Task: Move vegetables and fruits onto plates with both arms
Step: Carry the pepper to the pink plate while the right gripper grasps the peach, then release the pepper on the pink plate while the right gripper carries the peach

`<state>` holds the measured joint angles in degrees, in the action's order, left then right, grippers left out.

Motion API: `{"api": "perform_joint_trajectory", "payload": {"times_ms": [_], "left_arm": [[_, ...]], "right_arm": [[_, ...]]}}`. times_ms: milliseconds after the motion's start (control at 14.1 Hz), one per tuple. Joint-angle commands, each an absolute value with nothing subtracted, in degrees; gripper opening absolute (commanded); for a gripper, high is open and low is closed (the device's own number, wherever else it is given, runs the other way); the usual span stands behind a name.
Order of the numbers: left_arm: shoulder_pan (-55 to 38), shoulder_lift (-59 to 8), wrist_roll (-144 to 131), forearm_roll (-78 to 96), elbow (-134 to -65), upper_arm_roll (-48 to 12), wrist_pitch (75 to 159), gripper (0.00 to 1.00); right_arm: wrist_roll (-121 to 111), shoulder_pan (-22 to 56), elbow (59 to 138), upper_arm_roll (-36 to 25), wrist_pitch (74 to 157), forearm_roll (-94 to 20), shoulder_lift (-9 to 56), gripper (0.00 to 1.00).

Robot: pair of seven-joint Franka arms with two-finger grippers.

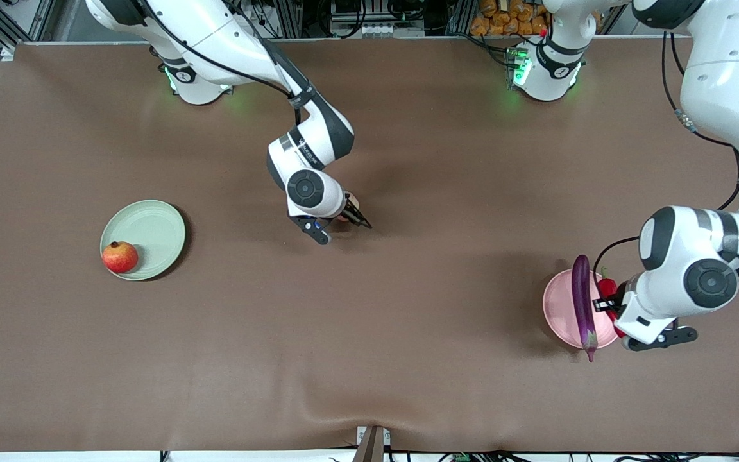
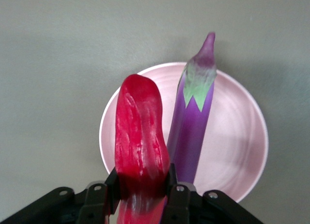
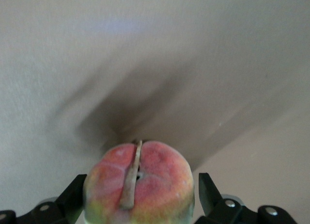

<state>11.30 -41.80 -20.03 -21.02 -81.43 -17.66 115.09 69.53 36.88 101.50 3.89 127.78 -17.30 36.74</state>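
Left end effector (image 2: 141,197) is pinching the wrinkly red chili (image 2: 139,146) over the matte pink plate (image 2: 237,137), beside the glossy eggplant (image 2: 191,132). Right end effector (image 3: 140,197) is spread wide around the round peach (image 3: 139,185) mid-bench; whether the fingers touch it is unclear.

Brown table (image 1: 408,308), cloth-covered w/ a wrinkle near the front-camera edge. Directly on it: pale green plate (image 1: 151,224) twd the right arm's end, well apart from the right gripper (image 1: 342,224); pale pink plate (image 1: 559,308) twd the left arm's end, just under/beside the left gripper (image 1: 605,303). Peach (image 3: 140,183) sits at mid-table btwn the right gripper's fingers. Both arm bases stand along the table's edge farthest from the front camera.
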Motion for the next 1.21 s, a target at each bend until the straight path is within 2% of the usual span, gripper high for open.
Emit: {"api": "perform_joint_trajectory", "payload": {"times_ms": [0,71,142,213,284,426,638,709,780,851,1135], "left_arm": [[11.6,-42.7,-16.4,-22.1,-80.2,-17.5,115.0,0.00],[11.6,-43.0,-16.4,-22.1,-80.3,-17.1,115.9,0.00],[11.6,-43.4,-16.9,-21.8,-80.2,-17.0,116.4,0.00],[11.6,-43.7,-17.0,-21.8,-80.2,-17.0,116.5,0.00],[11.6,-44.1,-17.0,-21.7,-80.0,-17.0,116.5,0.00],[11.6,-45.2,-16.6,-21.7,-79.9,-16.9,117.3,0.00],[11.6,-46.1,-16.3,-21.7,-80.0,-16.5,118.0,0.00],[11.6,-46.4,-16.0,-21.7,-80.0,-16.5,118.1,0.08],[11.6,-46.5,-15.7,-21.7,-80.0,-16.5,118.0,0.46],[11.6,-46.6,-15.1,-21.9,-80.0,-16.5,118.0,0.99],[11.6,-46.3,-14.2,-21.9,-80.1,-16.5,118.1,1.00]], "right_arm": [[70.1,36.6,101.6,4.2,128.1,-16.2,36.2,0.61],[70.2,36.6,101.5,4.3,128.0,-16.3,36.2,0.39],[70.2,36.8,101.3,4.3,128.1,-16.3,36.3,0.24],[70.1,36.9,101.2,4.3,128.0,-16.3,36.2,0.04],[69.5,36.4,101.1,4.3,127.4,-16.3,35.6,0.00],[67.0,33.7,100.1,3.2,124.0,-16.2,33.7,0.00],[51.9,23.7,95.2,2.5,108.2,-16.2,29.8,0.00],[46.6,20.2,94.5,2.5,105.4,-16.2,29.0,0.00],[42.6,18.0,94.6,2.0,104.0,-15.4,28.1,0.00],[38.6,15.8,94.7,0.9,102.7,-13.4,27.8,0.00],[18.5,7.8,95.1,-1.3,100.5,-7.3,27.9,0.00]]}}
